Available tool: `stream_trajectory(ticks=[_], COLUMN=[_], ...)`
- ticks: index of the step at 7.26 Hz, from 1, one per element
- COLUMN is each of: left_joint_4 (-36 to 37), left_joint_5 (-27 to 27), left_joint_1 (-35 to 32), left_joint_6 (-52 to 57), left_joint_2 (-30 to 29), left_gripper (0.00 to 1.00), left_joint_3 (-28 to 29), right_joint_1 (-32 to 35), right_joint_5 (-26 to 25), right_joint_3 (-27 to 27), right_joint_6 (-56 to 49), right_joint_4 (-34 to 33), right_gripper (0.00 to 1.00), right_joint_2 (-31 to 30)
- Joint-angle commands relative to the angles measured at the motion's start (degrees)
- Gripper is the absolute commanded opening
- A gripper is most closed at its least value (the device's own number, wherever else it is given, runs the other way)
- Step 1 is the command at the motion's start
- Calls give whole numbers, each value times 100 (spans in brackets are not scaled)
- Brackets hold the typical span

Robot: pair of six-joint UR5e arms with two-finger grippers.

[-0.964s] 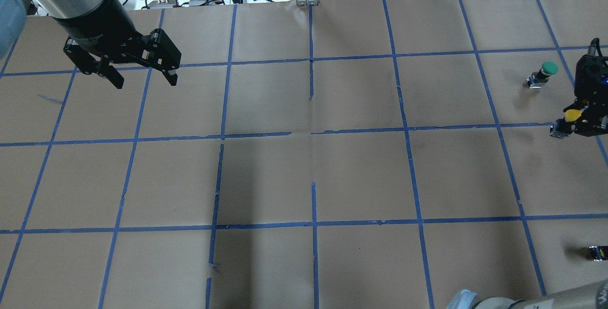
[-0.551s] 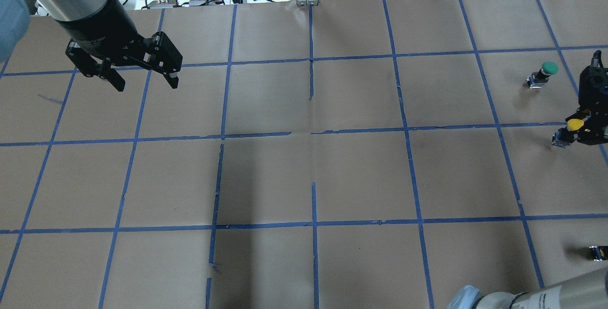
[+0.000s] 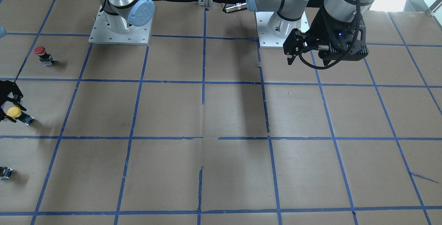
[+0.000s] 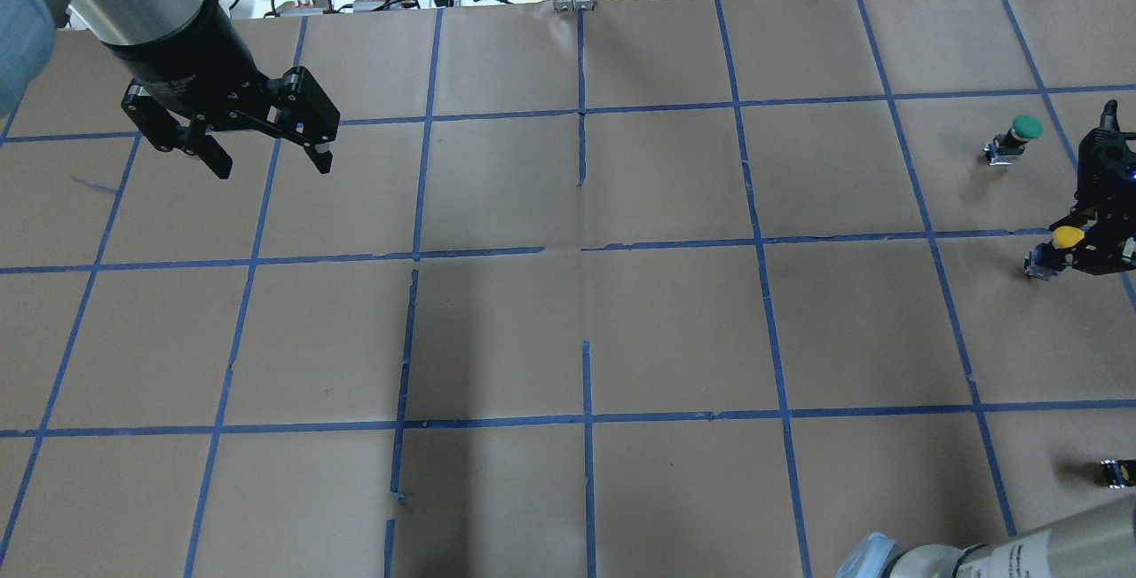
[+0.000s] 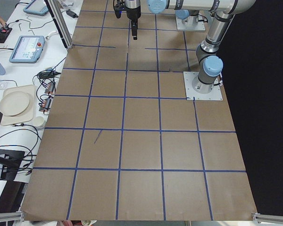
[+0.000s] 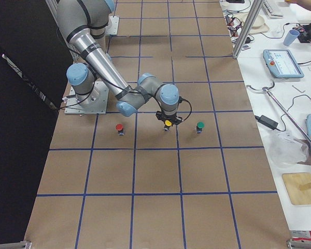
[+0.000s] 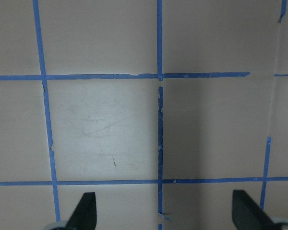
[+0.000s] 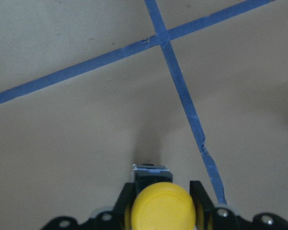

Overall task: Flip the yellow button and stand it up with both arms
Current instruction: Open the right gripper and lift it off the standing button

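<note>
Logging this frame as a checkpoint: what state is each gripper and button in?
Left gripper: open, empty, raised.
Right gripper: shut on the yellow button.
Yellow button: gripped at its cap, tilted.
Red button: standing, untouched.
Green button: standing, untouched.

The yellow button (image 6: 167, 123) lies on the table (image 6: 155, 176) between the right gripper's (image 8: 162, 190) fingers, middle of a row of 3: near button (image 6: 119, 127) toward the robot's base, far button (image 6: 200, 126) beyond. The left gripper (image 4: 272, 161) hangs over the opposite end.
</note>
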Motion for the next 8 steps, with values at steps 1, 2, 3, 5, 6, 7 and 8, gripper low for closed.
stream_trajectory(ticks=[1, 2, 3, 5, 6, 7, 8], left_joint_4=[18, 36, 45, 62, 62, 62, 62], left_joint_5=[-47, -65, -100, -30, -30, -30, -30], left_joint_1=[5, 5, -21, -56, -57, -57, -57], left_joint_6=[0, 0, -35, -18, -18, -26, -18], left_joint_2=[-30, -30, -12, -12, -21, -21, -12], left_gripper=[100, 100, 100, 100, 100, 100, 100], left_joint_3=[46, 54, 20, 11, 19, 28, -24], right_joint_1=[6, 6, 14, 232, 565, 1029, 1356], right_joint_5=[123, 114, 106, 105, 88, 10, -252], right_joint_3=[1, 1, -8, 1, -43, -43, -43], right_joint_6=[-4, 39, 92, 1445, 2769, 4035, 5300], right_joint_4=[15, 59, 77, 416, 846, 1050, 1209], right_gripper=[88, 89, 89, 91, 99, 99, 99], right_joint_2=[15, -46, -169, -816, -1194, -1581, -1837])
